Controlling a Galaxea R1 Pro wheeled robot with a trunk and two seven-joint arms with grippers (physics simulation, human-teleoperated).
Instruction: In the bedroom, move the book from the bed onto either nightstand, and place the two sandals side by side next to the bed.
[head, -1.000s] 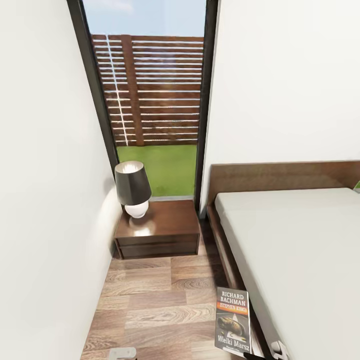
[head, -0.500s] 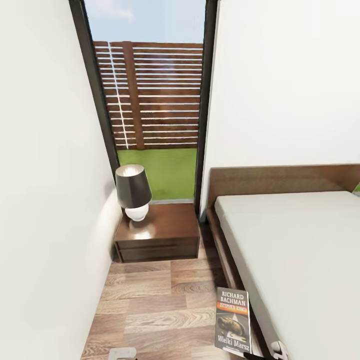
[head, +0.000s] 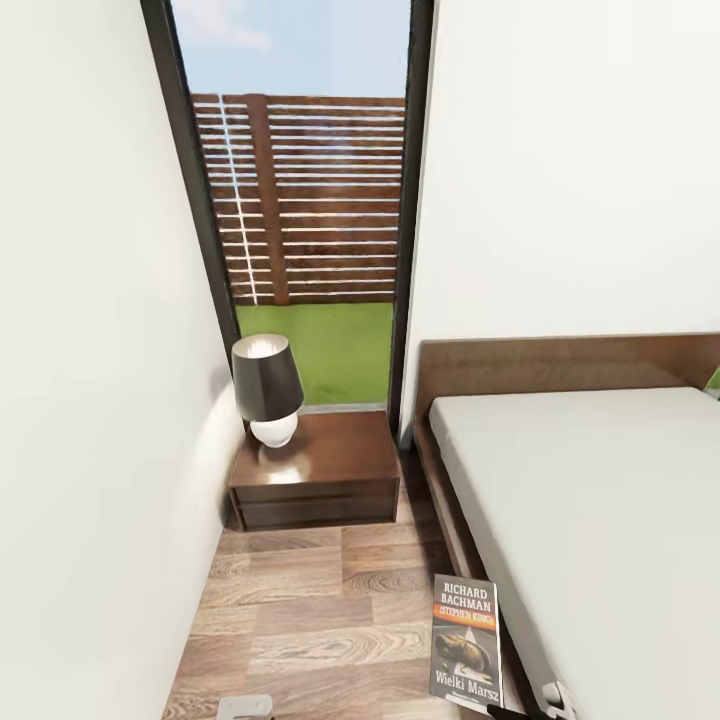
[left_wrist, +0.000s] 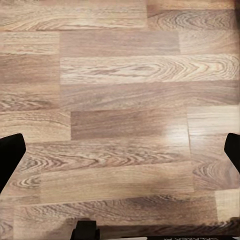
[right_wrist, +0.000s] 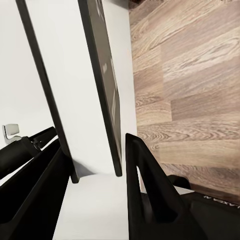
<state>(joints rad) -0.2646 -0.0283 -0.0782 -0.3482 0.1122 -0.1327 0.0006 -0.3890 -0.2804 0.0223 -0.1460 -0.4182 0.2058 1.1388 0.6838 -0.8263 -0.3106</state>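
Observation:
The book (head: 466, 640), a dark paperback with "RICHARD BACHMAN" lettering and an orange band, hangs upright over the wood floor beside the bed (head: 600, 500). My right gripper (head: 530, 708) is shut on its lower edge. In the right wrist view the book (right_wrist: 102, 85) shows edge-on between the black fingers (right_wrist: 150, 200). The nightstand (head: 320, 470) stands ahead by the window, against the left wall, with its right half bare. My left gripper (left_wrist: 120, 152) is open over bare floor. The sandals are out of view.
A black-shaded lamp (head: 267, 385) with a white base takes up the nightstand's left half. A narrow strip of floor (head: 300, 620) runs between the white left wall (head: 90, 450) and the bed's dark frame (head: 445, 510). The tall window (head: 310, 200) lies ahead.
The whole head picture has slid down slightly, so the camera moved. The book and right gripper keep their place in the view.

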